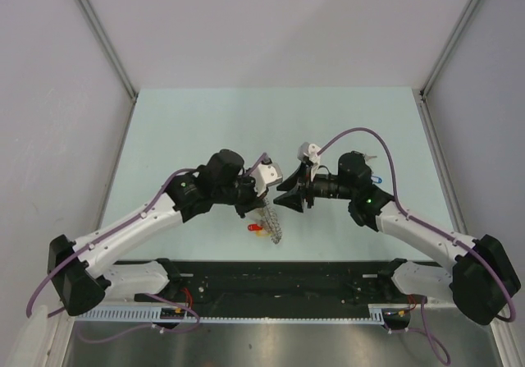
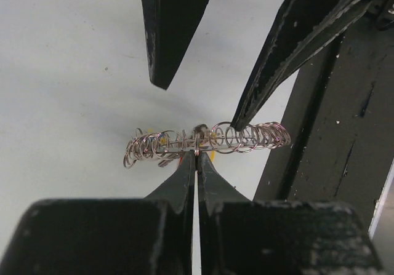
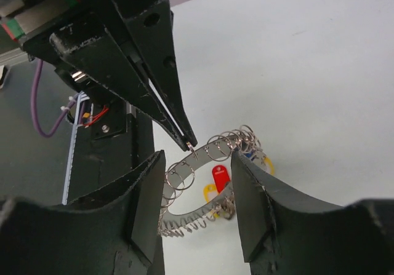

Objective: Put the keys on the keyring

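I am pinching the left gripper (image 2: 197,155) fully closed on the wire of the keyring (image 2: 246,138), and I am holding the right gripper (image 3: 197,158) with its jaws partly apart, short of that ring with nothing gripped between them. The keyring is hanging from the left fingertips well above the table (image 1: 205,121), its small rings bunched along the wire and a red tag (image 3: 220,178) dangling beneath. I am seeing no loose key in the right jaws.

My worry is the thin left pinch: if the right fingers (image 2: 271,72) close on the bunched rings or snag one, I judge the pull could twist the wire out of it. The two sets of fingertips are also close enough to knock together.

The left arm is reaching in from the left with its wrist tipped down; the right arm is reaching across to meet it nose to nose.
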